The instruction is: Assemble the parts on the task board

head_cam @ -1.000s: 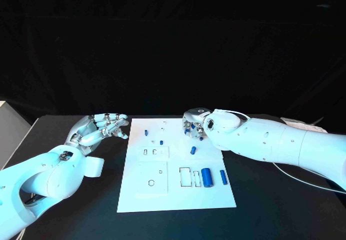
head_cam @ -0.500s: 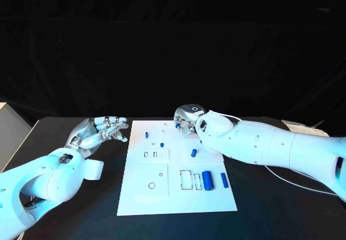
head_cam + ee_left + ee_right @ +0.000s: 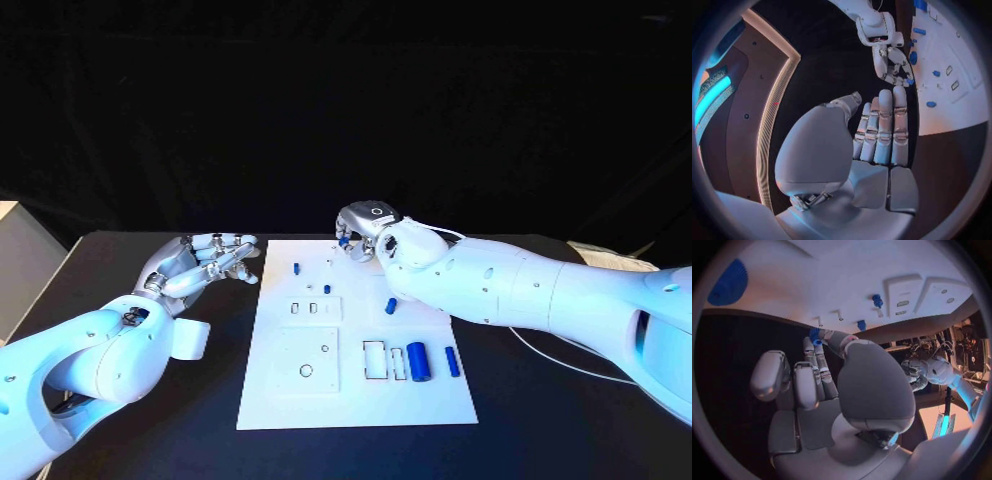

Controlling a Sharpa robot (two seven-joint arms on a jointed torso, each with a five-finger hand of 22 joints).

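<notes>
Up at the far edge of the task board [image 3: 353,400], the right hand [image 3: 364,235] pinches a small blue part [image 3: 815,334] in its fingers [image 3: 820,357]. Meanwhile the left hand [image 3: 202,262] hovers over the black tabletop [image 3: 144,440] just beside the board's left edge, fingers loosely spread and holding nothing. Other blue parts [image 3: 417,361] lie on the board.

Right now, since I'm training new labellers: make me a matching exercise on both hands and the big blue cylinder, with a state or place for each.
1. left hand
2. right hand
3. large blue cylinder

a. lies on the task board, near right
b. pinches a small blue part
c. holds nothing, beside the board

Pairs: 1-c; 2-b; 3-a
</notes>
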